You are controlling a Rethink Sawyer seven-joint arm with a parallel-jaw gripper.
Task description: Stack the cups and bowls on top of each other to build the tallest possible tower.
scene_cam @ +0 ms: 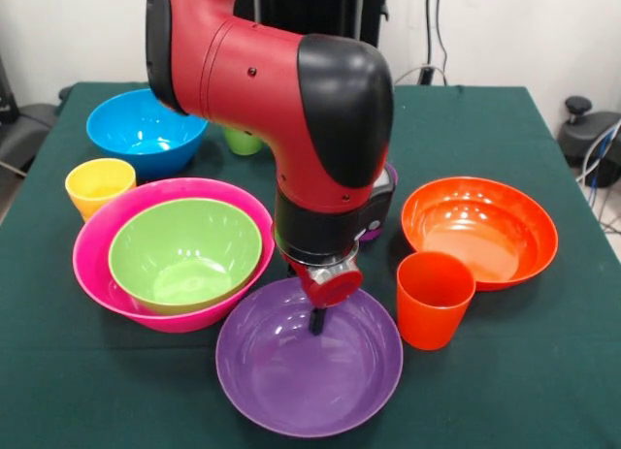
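My gripper hangs from the red arm over the far inner side of the purple bowl, which lies at the near middle of the table. The gripper shows below the arm's wrist, and it is open. To the left, the green bowl sits nested in the big pink bowl. An orange bowl rests at the right with an upright orange cup in front of it. The blue bowl is at the far left, a yellow cup near it. A green cup and a purple cup peek from behind the arm.
The dark green tablecloth covers the table; its right edge runs close to the orange bowl. Black gear and cables stand off the table at the far right. The bulky arm blocks the table's middle.
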